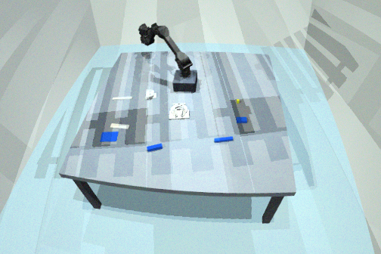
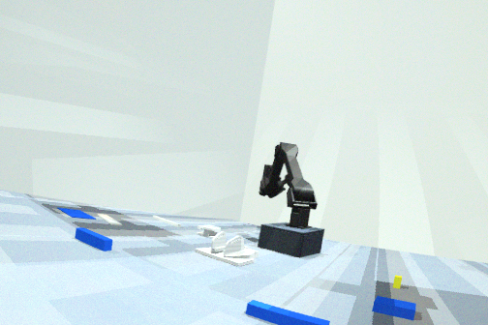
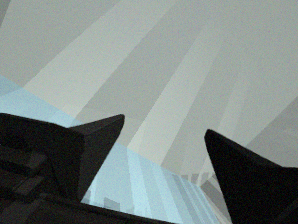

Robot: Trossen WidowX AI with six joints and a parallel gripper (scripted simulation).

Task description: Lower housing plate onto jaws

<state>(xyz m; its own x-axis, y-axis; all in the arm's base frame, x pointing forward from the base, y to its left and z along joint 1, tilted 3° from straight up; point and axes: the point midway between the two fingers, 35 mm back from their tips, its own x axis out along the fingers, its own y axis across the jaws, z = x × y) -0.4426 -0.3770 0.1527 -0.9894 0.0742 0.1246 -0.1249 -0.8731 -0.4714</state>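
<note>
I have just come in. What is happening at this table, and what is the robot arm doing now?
One dark robot arm stands at the table, its claw open and raised, holding nothing. A white assembly with upright parts rests on the table, with a smaller white part near it. The job is to lower a housing plate onto two jaw stubs; nothing is being handled now.

From where I sit at the controls, I can't read any text, label, brand, number or sign in the top, exterior or wrist view; nothing I get on my feeds shows a letter or figure I could make out.
</note>
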